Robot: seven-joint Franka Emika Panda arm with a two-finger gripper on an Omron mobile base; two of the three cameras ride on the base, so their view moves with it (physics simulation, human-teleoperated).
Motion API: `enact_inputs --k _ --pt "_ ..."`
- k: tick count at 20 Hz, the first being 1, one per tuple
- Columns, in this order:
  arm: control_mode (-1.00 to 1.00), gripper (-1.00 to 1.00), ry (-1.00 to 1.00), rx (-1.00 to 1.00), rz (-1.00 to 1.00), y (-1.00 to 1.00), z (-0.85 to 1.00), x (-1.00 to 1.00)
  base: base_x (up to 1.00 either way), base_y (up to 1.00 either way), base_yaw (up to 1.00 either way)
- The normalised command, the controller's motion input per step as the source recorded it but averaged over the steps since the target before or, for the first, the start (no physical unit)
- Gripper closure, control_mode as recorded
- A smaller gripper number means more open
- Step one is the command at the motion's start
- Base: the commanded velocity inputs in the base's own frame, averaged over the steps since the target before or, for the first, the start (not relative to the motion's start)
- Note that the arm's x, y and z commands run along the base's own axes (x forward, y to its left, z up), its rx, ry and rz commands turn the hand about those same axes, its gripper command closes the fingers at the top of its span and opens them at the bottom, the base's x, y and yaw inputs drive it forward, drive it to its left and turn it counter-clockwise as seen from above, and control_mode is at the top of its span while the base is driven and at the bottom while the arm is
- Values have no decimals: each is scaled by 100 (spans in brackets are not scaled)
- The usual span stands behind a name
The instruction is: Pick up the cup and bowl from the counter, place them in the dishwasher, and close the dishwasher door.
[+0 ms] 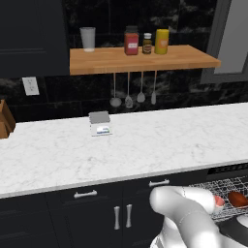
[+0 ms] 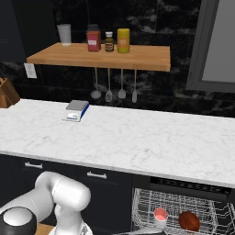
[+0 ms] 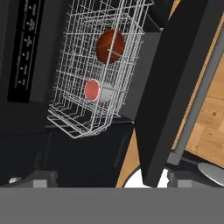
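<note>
Cup [image 3: 92,89] and bowl [image 3: 110,45] racked; dishwasher door [image 3: 175,83] left open.
Door edge is seen between spread fingers [image 3: 43,178], long axis running lower centre to upper right.

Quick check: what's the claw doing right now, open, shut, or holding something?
Claw: open, holding nothing; the dishwasher door edge stands between its fingertips.

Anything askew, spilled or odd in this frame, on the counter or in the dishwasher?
Nothing spilled or damaged. The cup and bowl sit in the wire rack, cup upright. The dishwasher door hangs open. A small scale sits squarely on the counter.
</note>
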Motion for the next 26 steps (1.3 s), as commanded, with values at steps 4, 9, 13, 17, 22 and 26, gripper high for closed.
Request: enact_inputs --k 4,9,13,17,22,26 --pt "-100 -100 -29 6 0 51 -8 -37 0 0 0" --pt "-100 -100 -37 8 0 29 -30 -9 0 0 0" --pt "-100 -100 -34 10 -1 0 -20 -31 0 0 0" --pt "-100 -100 -20 6 0 -23 -8 -15 0 0 0" --pt "-100 -100 -5 2 0 -37 -19 -3 0 0 0" --pt "-100 -100 0 0 0 -32 -49 0 0 0 0"
